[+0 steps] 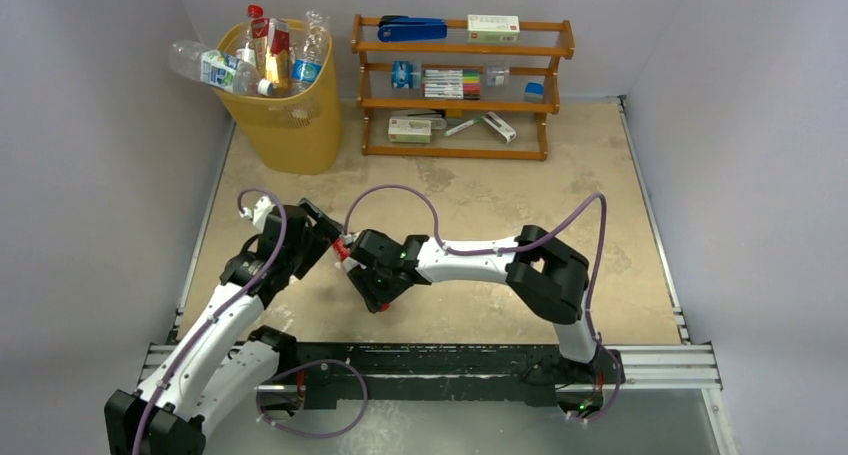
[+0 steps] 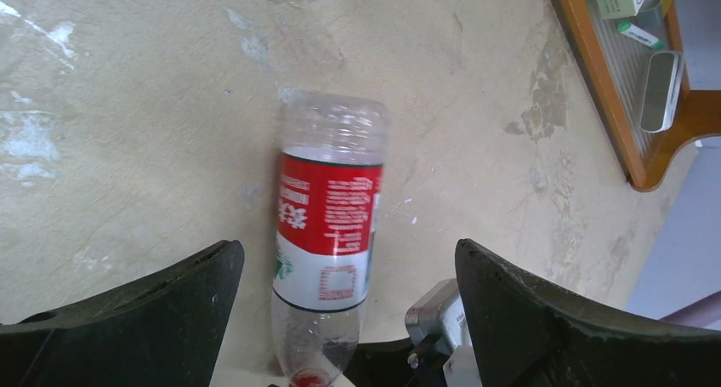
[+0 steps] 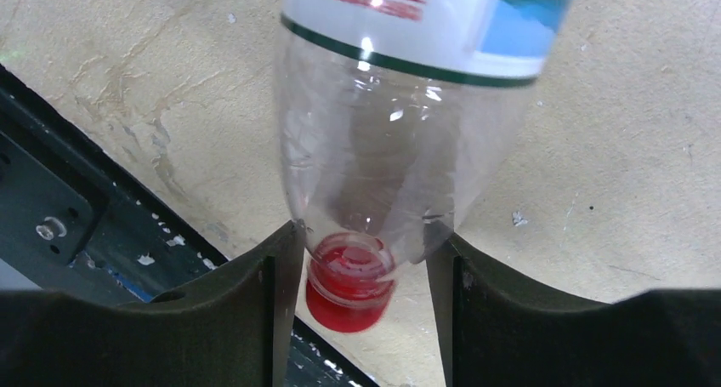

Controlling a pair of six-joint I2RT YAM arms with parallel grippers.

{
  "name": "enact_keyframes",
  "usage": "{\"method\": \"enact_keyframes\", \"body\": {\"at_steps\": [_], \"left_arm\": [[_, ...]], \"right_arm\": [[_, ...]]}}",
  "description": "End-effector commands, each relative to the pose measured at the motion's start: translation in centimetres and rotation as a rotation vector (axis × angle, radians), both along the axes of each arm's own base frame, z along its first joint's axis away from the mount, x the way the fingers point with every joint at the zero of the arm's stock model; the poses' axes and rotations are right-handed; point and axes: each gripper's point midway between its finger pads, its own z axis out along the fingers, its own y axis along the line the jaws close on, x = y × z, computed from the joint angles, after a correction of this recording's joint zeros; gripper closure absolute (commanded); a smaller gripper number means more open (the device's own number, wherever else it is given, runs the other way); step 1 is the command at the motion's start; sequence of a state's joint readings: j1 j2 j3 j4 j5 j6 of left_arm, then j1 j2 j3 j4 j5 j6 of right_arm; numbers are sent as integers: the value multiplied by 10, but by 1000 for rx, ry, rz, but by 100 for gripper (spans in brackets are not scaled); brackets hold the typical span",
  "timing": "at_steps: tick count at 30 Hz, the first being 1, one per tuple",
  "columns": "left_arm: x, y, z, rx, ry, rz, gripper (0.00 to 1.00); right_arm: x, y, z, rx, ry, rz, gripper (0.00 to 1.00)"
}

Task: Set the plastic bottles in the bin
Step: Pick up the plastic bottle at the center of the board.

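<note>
Right gripper (image 3: 364,238) pinches bottle (image 3: 400,132) — (rack (image 1: 450,104) beyond)

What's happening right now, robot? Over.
Left tool open wide. Right tool shut on clear red-labelled plastic bottle, near its red cap. Tall yellow-orange plastic bin far-left, bottles piled over its rim.
</note>
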State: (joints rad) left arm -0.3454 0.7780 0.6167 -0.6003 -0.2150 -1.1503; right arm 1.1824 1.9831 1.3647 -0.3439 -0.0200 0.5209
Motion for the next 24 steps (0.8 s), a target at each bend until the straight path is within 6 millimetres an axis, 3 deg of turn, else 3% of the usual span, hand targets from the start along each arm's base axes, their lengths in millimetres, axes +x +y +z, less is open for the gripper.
{"method": "enact_keyframes", "body": {"at_steps": [1, 3, 8, 11, 20, 24], "left_arm": [[19, -12, 10, -63, -57, 2, 4], [23, -15, 7, -64, -52, -7, 3], [42, -26, -6, -63, -40, -40, 3], [55, -39, -11, -80, -36, -85, 3], [69, -44, -43, -4, 53, -135, 3], [76, -51, -55, -6, 75, -160, 3]], "right_arm": [[1, 0, 23, 46, -7, -45, 43], [1, 2, 24, 54, -4, -45, 43], [2, 0, 44, 86, -24, -47, 19], [4, -4, 62, 109, -46, -57, 11], [8, -27, 114, 184, -83, -91, 7], [12, -36, 124, 208, -82, -111, 7]]}}
